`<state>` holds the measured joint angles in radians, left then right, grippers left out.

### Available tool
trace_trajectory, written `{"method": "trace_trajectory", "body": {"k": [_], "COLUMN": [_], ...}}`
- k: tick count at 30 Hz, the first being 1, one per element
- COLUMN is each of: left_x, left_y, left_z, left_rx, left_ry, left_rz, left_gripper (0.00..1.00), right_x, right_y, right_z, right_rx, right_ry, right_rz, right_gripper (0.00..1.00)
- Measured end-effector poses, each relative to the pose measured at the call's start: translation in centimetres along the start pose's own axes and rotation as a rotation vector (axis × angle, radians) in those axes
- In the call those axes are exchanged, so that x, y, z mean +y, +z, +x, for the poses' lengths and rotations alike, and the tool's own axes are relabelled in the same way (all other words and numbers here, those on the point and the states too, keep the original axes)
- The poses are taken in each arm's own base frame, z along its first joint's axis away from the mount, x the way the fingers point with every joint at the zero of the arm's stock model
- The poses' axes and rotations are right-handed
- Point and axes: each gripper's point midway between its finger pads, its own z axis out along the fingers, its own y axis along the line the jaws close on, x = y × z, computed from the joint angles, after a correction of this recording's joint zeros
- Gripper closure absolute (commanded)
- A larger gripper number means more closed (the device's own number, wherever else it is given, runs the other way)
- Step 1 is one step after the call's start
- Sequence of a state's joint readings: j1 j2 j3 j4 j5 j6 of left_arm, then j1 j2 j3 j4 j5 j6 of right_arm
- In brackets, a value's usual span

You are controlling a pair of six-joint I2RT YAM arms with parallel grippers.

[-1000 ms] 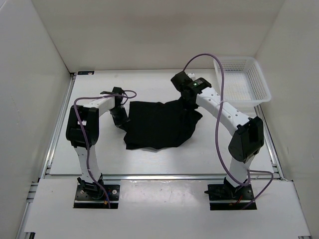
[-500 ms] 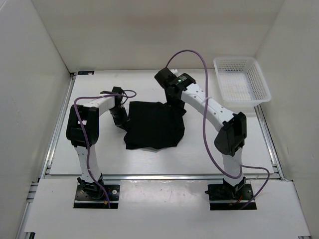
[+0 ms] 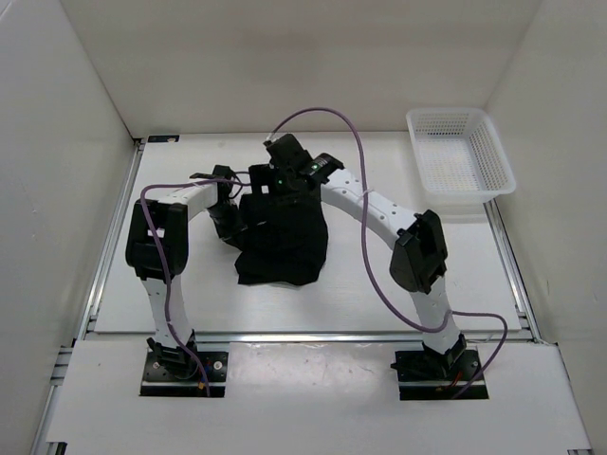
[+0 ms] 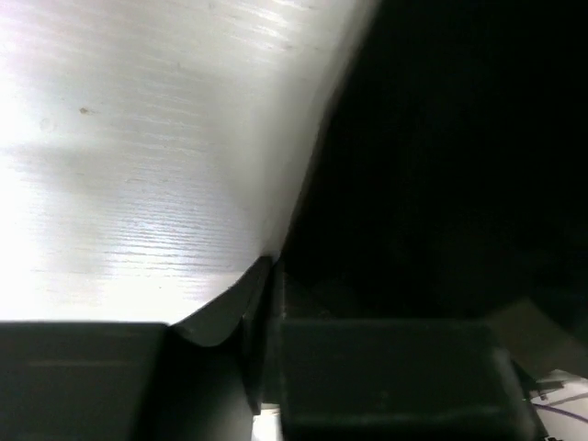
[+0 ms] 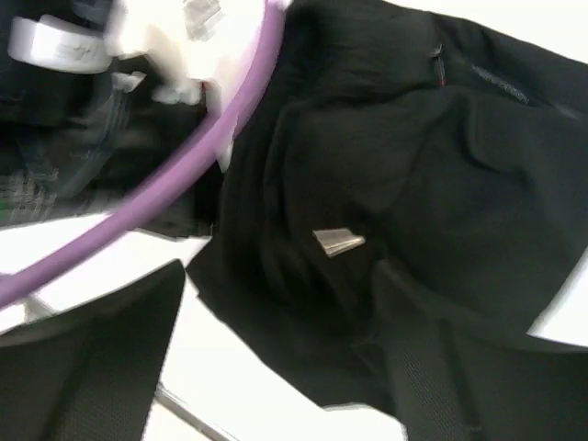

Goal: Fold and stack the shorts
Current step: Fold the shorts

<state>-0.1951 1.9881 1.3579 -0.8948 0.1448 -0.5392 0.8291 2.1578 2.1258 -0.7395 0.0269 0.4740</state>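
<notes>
Shorts (image 3: 283,242) lie on the table (image 3: 379,284) about centre, a shade toward 9 o'clock, bunched into a compact dark block with the layers overlapping, not flat. Left gripper (image 3: 226,216) sits low at the 9 o'clock edge of the shorts. In your left wrist view the left gripper (image 4: 262,285) is clenched, its two fingers drawn close with a curled flap of the dark fabric caught between them, and the rest of the shorts (image 4: 441,165) fills the 3 o'clock half over pale tabletop. Right gripper (image 3: 268,185) reaches across from the right base to the 11 o'clock corner of the shorts, close beside the left gripper; whether it touches the cloth you cannot tell from above. In your right wrist view the right gripper (image 5: 280,276) is released, fingers spread wide with nothing between them, and the shorts (image 5: 386,175) lie beneath in soft overlapping folds. A tiny reddish mark (image 5: 439,81) shows by a seam toward 1 o'clock, and a small pale sliver (image 5: 338,242) sits mid-cloth. A purple cable (image 5: 184,175) crosses that view from 8 toward 12 o'clock. White mesh basket (image 3: 503,156) stands at the table's 2 o'clock corner, well apart from the shorts.
</notes>
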Motion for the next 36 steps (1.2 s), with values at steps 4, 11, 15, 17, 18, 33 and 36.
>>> {"method": "trace_trajectory", "body": {"k": [4, 11, 15, 17, 18, 33, 36], "left_x": [1.3, 6.5, 5.2, 2.8, 1.3, -4.3, -3.2], "left_y": [-0.4, -6.0, -11.3, -13.0, -13.4, -3.0, -2.5], "left_z": [-0.3, -3.2, -5.0, -4.8, -4.3, 0.8, 1.1], "left_rx": [0.008, -0.121, -0.273, -0.316, -0.322, -0.053, -0.036], "left_ry": [-0.027, -0.147, -0.121, -0.062, -0.022, 0.196, 0.176], "left_rz": [-0.018, -0.097, -0.061, -0.015, 0.007, -0.074, -0.096], "left_gripper": [0.53, 0.45, 0.55, 0.47, 0.45, 0.81, 0.81], "right_x": [-0.3, -7.7, -11.0, -11.4, -11.6, -12.4, -12.6], "right_y": [-2.3, -10.4, -10.4, -9.4, -9.0, -8.4, -8.4], "right_z": [1.4, 2.8, 5.2, 6.9, 7.6, 9.3, 9.7], "right_rx": [-0.027, -0.153, -0.125, -0.078, -0.057, -0.018, -0.005], "right_ry": [-0.002, 0.114, 0.170, 0.179, 0.182, 0.192, 0.193], "right_rz": [-0.058, 0.009, 0.070, 0.081, 0.086, 0.125, 0.135], "right_gripper": [0.06, 0.29, 0.33, 0.34, 0.34, 0.37, 0.37]}}
